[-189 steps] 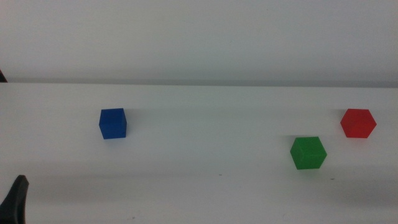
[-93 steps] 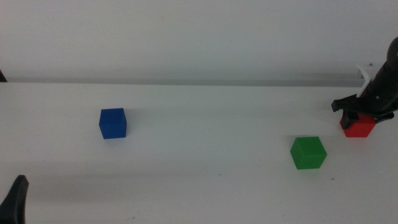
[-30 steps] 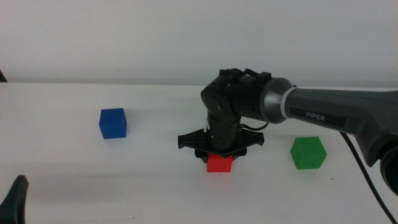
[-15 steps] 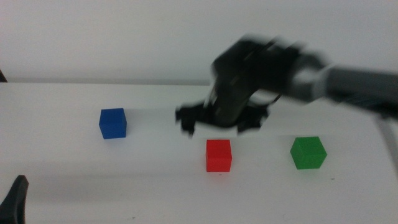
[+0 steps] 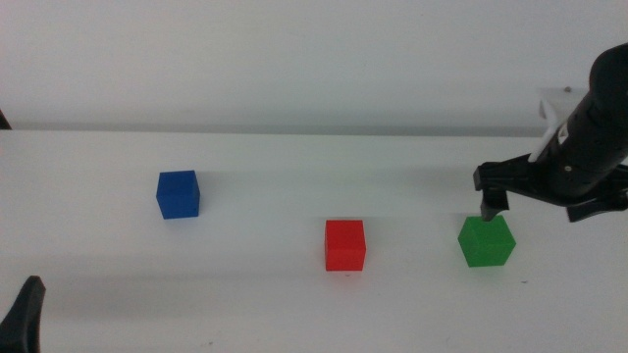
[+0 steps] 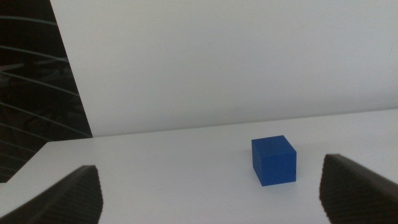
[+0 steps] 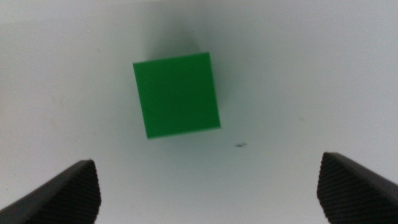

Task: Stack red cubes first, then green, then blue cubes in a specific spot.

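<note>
The red cube (image 5: 345, 244) sits alone on the white tabletop near the middle front. The green cube (image 5: 486, 241) sits to its right, and in the right wrist view (image 7: 177, 94) it lies on the table between and beyond the jaws. My right gripper (image 5: 530, 203) hovers just above the green cube, open and empty (image 7: 208, 167). The blue cube (image 5: 178, 193) sits at the left, also in the left wrist view (image 6: 273, 160). My left gripper (image 5: 25, 316) waits at the bottom left corner, open (image 6: 214, 177).
The white table (image 5: 294, 167) ends at a pale back wall. A small dark speck (image 7: 240, 145) marks the table beside the green cube. A dark panel (image 6: 34, 87) shows at the table's side in the left wrist view.
My right gripper let go of the red cube at the middle front, rose, and swung right to hover over the green cube. The left arm has not moved.
</note>
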